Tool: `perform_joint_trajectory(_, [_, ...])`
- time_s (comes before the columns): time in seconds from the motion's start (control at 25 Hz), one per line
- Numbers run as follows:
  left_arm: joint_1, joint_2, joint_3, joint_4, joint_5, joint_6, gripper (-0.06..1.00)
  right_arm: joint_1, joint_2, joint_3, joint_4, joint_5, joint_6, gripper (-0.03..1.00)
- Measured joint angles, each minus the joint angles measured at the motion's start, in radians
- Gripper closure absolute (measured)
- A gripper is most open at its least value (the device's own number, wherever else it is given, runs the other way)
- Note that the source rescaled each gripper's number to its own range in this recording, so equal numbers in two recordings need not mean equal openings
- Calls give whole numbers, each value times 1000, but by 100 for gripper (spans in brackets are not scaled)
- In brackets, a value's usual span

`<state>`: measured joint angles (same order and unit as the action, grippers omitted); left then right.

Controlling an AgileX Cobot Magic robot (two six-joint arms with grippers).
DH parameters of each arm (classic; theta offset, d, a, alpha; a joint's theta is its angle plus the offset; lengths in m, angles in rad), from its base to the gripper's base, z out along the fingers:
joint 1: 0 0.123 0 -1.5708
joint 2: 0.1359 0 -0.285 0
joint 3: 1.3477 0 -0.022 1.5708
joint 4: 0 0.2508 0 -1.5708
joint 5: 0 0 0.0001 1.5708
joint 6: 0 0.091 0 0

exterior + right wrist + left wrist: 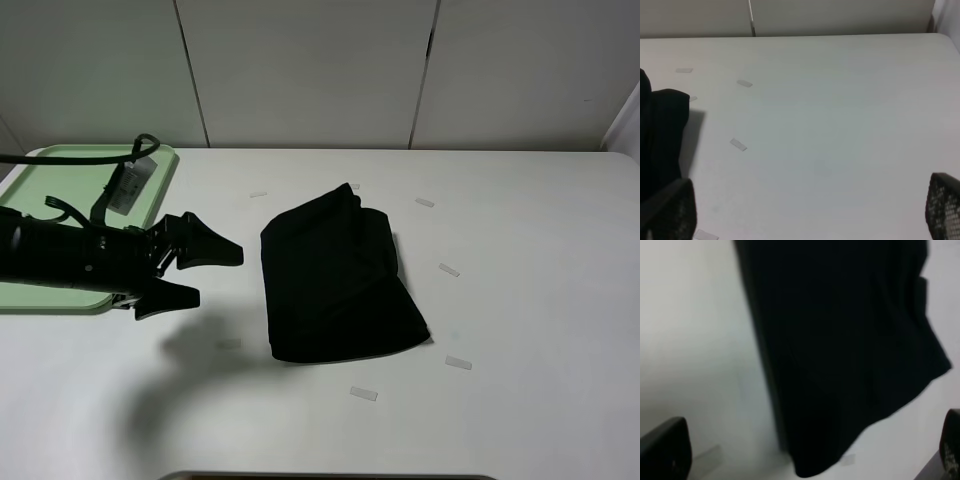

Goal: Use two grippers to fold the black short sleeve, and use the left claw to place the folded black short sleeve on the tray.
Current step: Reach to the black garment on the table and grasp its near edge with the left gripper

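Note:
The black short sleeve (340, 278) lies folded into a compact rectangle in the middle of the white table; no lettering shows. It fills much of the left wrist view (840, 350), and one edge shows in the right wrist view (660, 130). My left gripper (205, 275) is open and empty, a little to the left of the shirt and above the table. It shows in its wrist view (805, 452) with both fingertips wide apart. The mint-green tray (160, 160) lies at the far left, partly hidden by the left arm. My right gripper (810, 210) is open and empty, out of the high view.
Several small pale tape marks lie on the table around the shirt, such as one (449, 270) to its right and one (363, 394) in front. A pale panelled wall (320, 70) stands behind the table.

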<state>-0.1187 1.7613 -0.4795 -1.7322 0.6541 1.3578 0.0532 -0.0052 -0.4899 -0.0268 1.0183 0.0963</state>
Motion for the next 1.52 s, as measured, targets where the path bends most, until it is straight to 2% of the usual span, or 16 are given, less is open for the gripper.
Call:
perform_joint_trajectory(0.48, [-8,175,-173,-1,4,3,-5,0,0,0,0,0,0,-3])
perform_joint_trajectory(0.72, [-70,264,-261,-2,4,-1,1,0,0,0,0,0,0,-3])
perform_joint_trajectory(1.04, [-167,334,-356,-3,-1,-59,6,0,0,0,0,0,0,-3])
perform_joint_trajectory(1.32, [-216,343,-399,-7,-97,-130,23,0,0,0,0,0,0,-3])
perform_joint_trajectory(1.4, [-223,345,-405,-7,-137,-144,35,0,0,0,0,0,0,-3])
perform_joint_trajectory(1.52, [-224,351,-418,-5,-165,-136,62,0,0,0,0,0,0,-3])
